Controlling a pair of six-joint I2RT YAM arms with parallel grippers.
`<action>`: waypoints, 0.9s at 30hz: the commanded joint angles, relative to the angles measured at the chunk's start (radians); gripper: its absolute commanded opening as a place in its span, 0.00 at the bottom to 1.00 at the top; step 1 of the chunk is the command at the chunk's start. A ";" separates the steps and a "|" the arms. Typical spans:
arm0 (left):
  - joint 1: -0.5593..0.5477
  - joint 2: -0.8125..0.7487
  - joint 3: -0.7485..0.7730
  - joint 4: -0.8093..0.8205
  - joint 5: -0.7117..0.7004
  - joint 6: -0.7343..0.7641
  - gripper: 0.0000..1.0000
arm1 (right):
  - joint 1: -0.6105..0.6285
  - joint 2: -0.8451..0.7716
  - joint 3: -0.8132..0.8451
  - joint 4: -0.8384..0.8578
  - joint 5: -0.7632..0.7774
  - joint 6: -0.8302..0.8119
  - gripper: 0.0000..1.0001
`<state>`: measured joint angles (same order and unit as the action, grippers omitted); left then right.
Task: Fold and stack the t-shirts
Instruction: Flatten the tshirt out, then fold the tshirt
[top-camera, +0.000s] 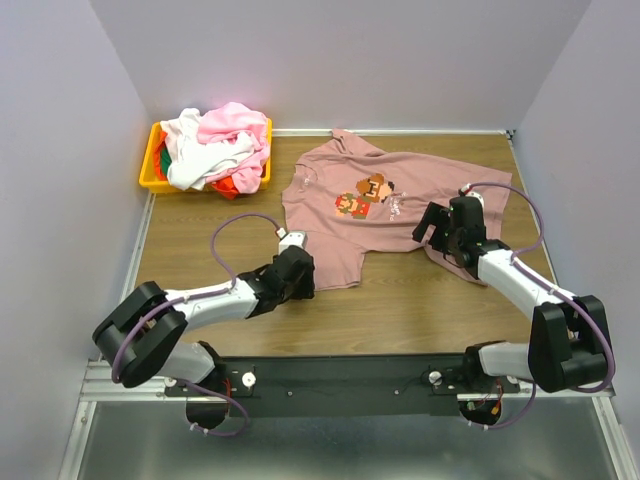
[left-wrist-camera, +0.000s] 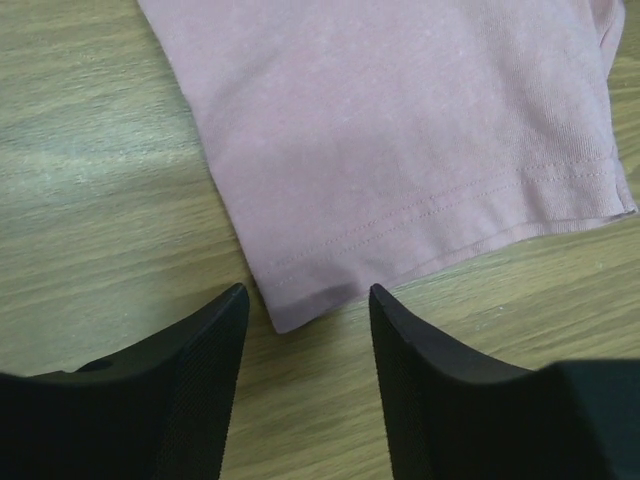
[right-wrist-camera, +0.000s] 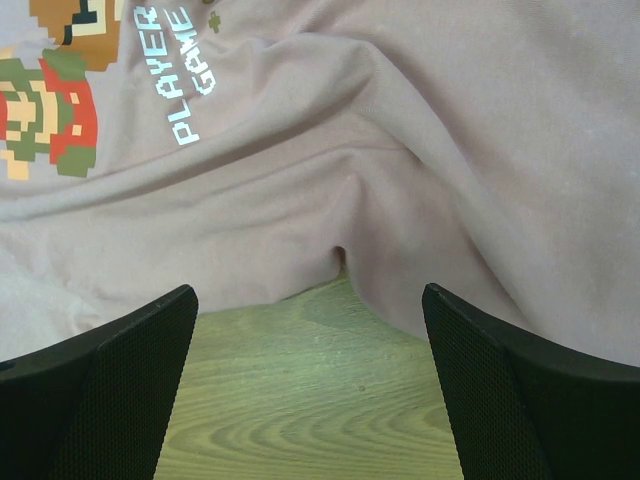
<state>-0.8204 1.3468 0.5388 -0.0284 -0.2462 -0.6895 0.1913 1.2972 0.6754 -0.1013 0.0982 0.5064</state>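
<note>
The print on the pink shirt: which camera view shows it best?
The top view: the whole print shows there, on the shirt. The right wrist view shows it larger but cut off at the edge. The left wrist view shows only a plain hem corner.

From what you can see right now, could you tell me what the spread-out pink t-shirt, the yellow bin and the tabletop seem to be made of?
Pink t-shirt: soft matte knit cloth, probably cotton; wrinkles and a stitched hem show. Yellow bin: apparently smooth moulded plastic, evenly coloured. Tabletop: wood or wood-look laminate; grain lines, slight sheen.
</note>
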 joint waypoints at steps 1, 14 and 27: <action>-0.011 0.038 0.023 0.022 -0.021 0.002 0.56 | 0.002 -0.015 -0.014 -0.005 0.029 0.011 1.00; -0.014 -0.026 -0.004 0.090 -0.083 0.025 0.00 | 0.000 -0.074 -0.023 -0.009 0.018 -0.005 1.00; 0.211 -0.058 0.216 0.094 -0.027 0.287 0.00 | 0.000 -0.139 0.021 -0.250 0.262 0.029 1.00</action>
<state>-0.6975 1.3323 0.7185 0.0399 -0.3080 -0.5087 0.1917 1.1893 0.6685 -0.2276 0.2539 0.5064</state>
